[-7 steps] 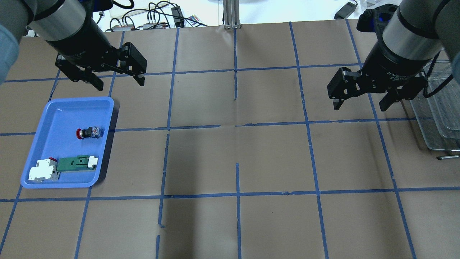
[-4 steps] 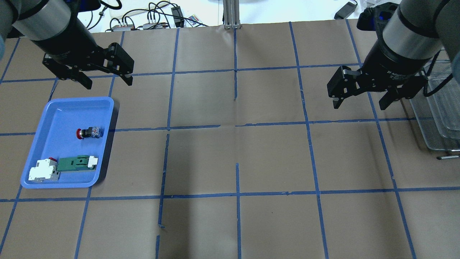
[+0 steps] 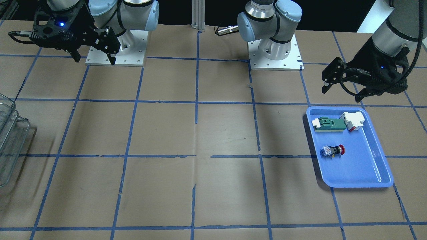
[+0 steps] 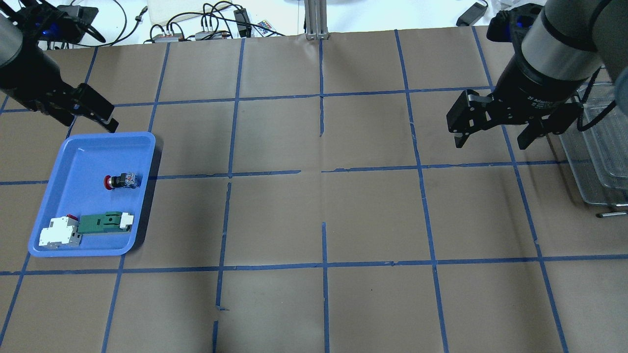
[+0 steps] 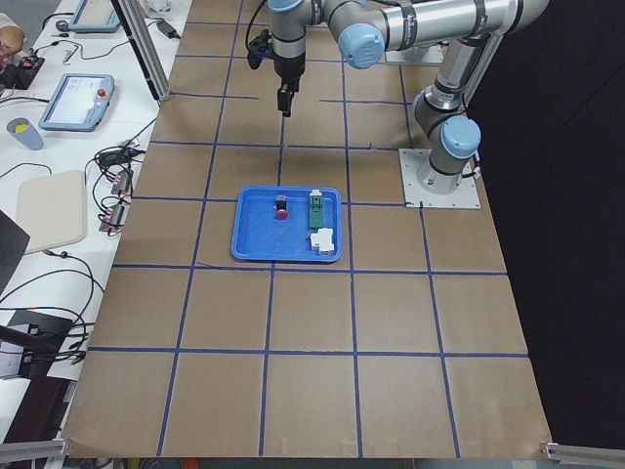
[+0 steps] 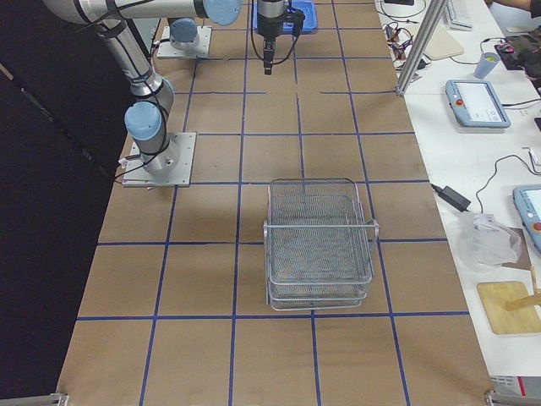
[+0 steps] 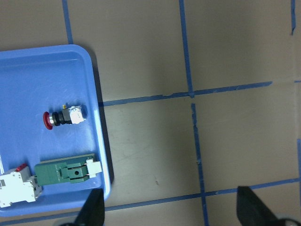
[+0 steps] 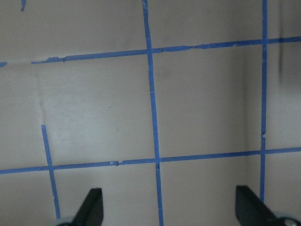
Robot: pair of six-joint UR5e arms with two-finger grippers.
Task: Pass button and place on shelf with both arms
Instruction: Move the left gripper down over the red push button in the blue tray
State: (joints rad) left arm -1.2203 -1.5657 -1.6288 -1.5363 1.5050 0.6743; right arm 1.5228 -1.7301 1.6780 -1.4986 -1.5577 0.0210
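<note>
The button (image 4: 121, 181), red-headed with a blue-and-clear rear, lies on its side in the blue tray (image 4: 83, 157). It also shows in the front view (image 3: 332, 151) and the left wrist view (image 7: 62, 117). My left gripper (image 4: 87, 123) is open and empty, high over the table just right of the tray, apart from the button; it also shows in the front view (image 3: 343, 93). My right gripper (image 4: 490, 143) is open and empty, just left of the wire-mesh shelf (image 4: 601, 157). The shelf (image 6: 319, 245) stands on the table with nothing on it.
A green-and-white block (image 4: 105, 222) and a white-and-red block (image 4: 59, 231) lie at the tray's near end. Cables and devices (image 4: 206, 24) lie beyond the table's far edge, by an aluminium post (image 4: 316, 19). The arm bases (image 3: 115, 46) stand on the robot's side.
My left gripper has moved left to above the table just right of the tray. The right gripper has barely moved. The button and the blocks have not moved.
</note>
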